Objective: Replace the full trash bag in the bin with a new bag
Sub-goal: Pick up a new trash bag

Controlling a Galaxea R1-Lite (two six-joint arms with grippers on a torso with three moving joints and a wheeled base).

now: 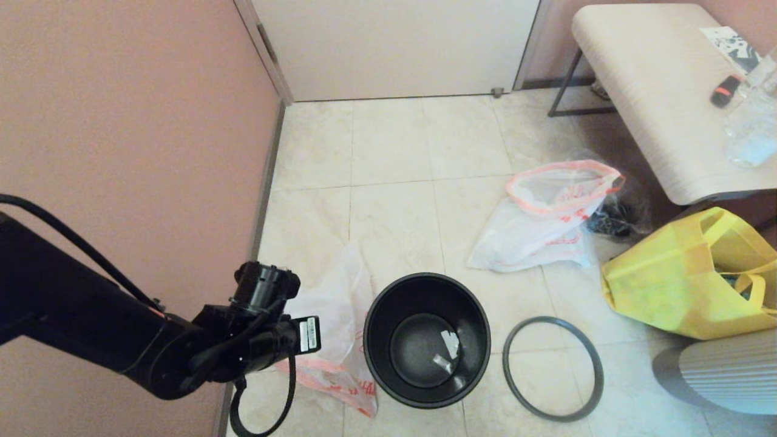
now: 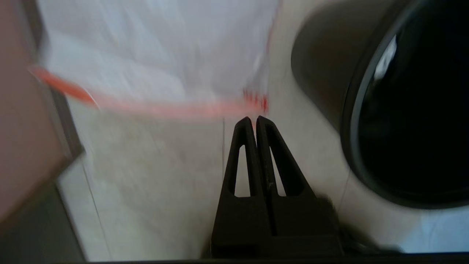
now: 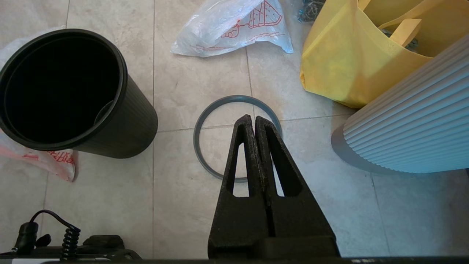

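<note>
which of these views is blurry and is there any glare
Left wrist view: streaked with motion blur, so the white bag with its red edge and the bin are smeared; only the shut left gripper stays crisp. Right wrist view: sharp, with the hoop clear. Head view: sharp, with soft glare on the pale floor tiles.

**Robot body: appearance notes**

Left arm (image 1: 91,328): matte black, rounded housing; black cables looped outside; white barcode label (image 1: 309,334) by the wrist. Left tool (image 2: 253,121): two black tapered fingers with slotted cut-outs. Right tool (image 3: 253,121): same form, rough-textured surface; coiled black cable (image 3: 69,240) nearby.
</note>
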